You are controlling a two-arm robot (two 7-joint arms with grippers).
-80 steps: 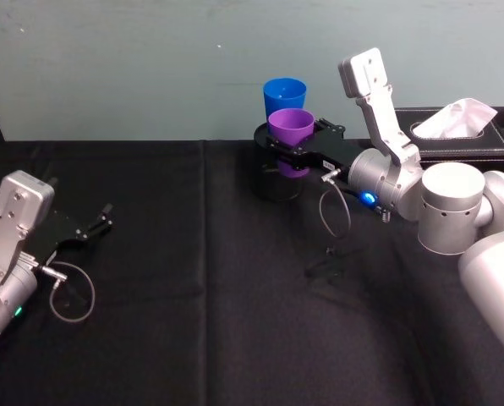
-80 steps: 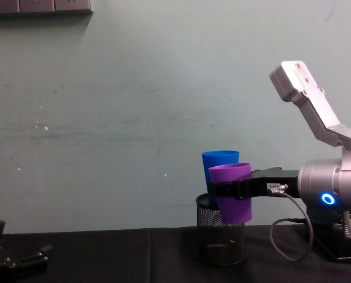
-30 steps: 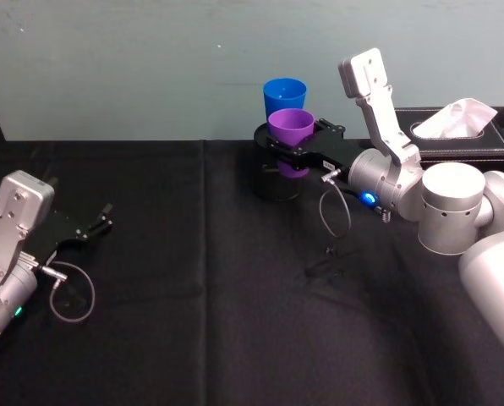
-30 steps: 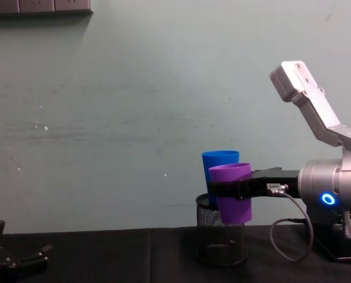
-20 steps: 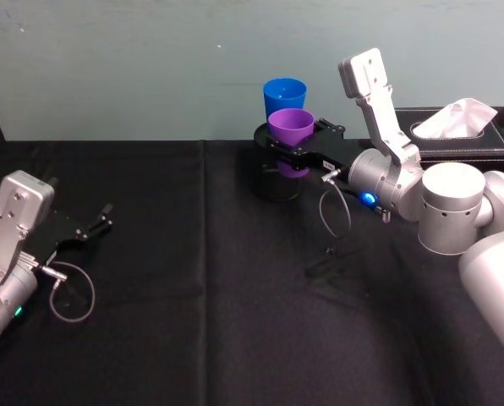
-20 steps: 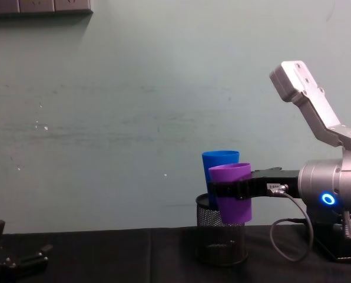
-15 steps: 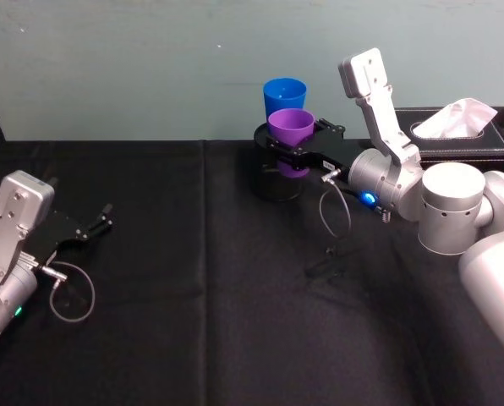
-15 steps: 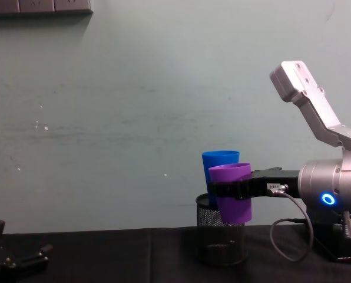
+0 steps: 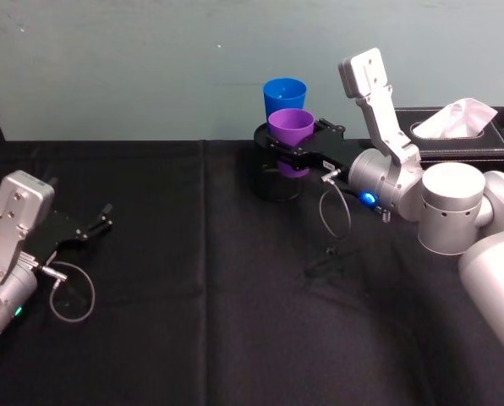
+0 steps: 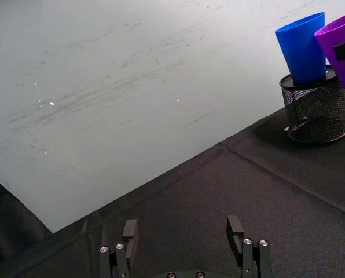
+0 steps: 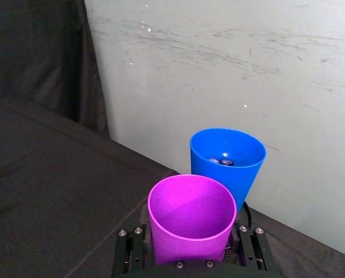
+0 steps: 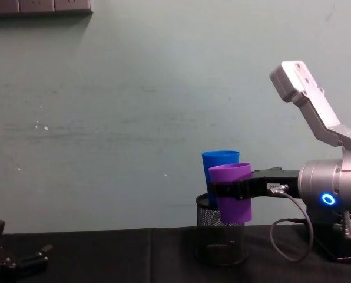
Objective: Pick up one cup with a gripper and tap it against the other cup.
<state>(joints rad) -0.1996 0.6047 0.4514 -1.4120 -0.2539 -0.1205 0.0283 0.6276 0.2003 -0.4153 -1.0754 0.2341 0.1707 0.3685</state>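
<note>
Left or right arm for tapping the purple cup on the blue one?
Right. The right gripper is shut on the purple plastic tapered cup, held close beside the bright blue plastic cup standing on the black wire-mesh pen holder. The left gripper rests open, far to the left.

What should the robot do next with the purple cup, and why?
Probably ease the purple cup a little toward the blue cup until they tap. The right gripper holds it in the air, fingers shut on it, close beside the blue cup standing on the mesh holder; contact cannot be told. The left gripper lies open, far left.
</note>
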